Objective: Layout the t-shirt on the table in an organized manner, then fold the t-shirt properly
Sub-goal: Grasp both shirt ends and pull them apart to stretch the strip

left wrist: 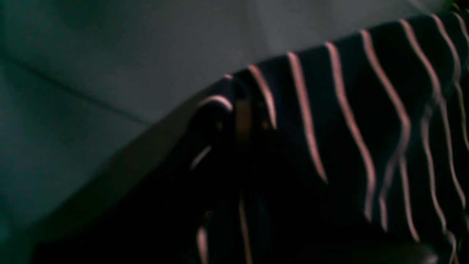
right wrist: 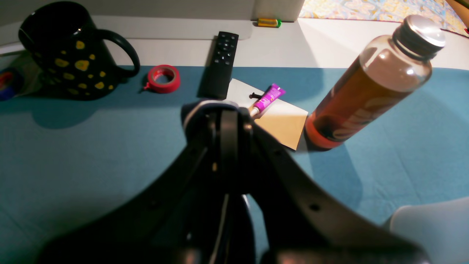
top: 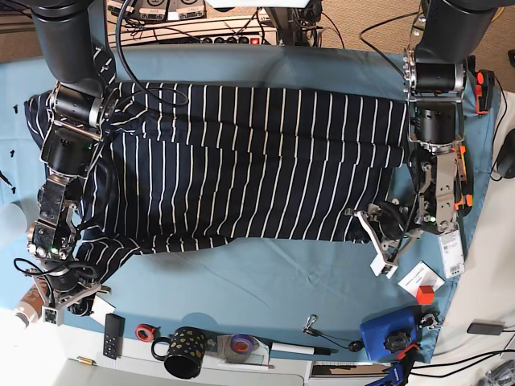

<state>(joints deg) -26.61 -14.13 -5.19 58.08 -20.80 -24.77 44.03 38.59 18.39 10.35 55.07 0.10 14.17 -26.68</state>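
Observation:
The navy white-striped t-shirt point(top: 241, 161) lies spread across the teal table point(top: 265, 281). My left gripper point(top: 366, 219) sits at the shirt's lower right edge. In the blurred left wrist view that gripper point(left wrist: 242, 117) is shut on the striped hem point(left wrist: 348, 110), just above the cloth point(left wrist: 73, 110). My right gripper point(top: 80, 288) is at the shirt's lower left corner. In the right wrist view it point(right wrist: 225, 113) is shut, with a fold of dark fabric wrapped around its tips, above the table point(right wrist: 73, 146).
Near the right gripper stand a tilted amber bottle point(right wrist: 366, 84), a purple tube point(right wrist: 269, 97) on a tan card point(right wrist: 282, 124), a black remote point(right wrist: 221, 62), red tape point(right wrist: 163, 78) and a black yellow-spotted mug point(right wrist: 62, 51). A blue object point(top: 390, 334) lies front right.

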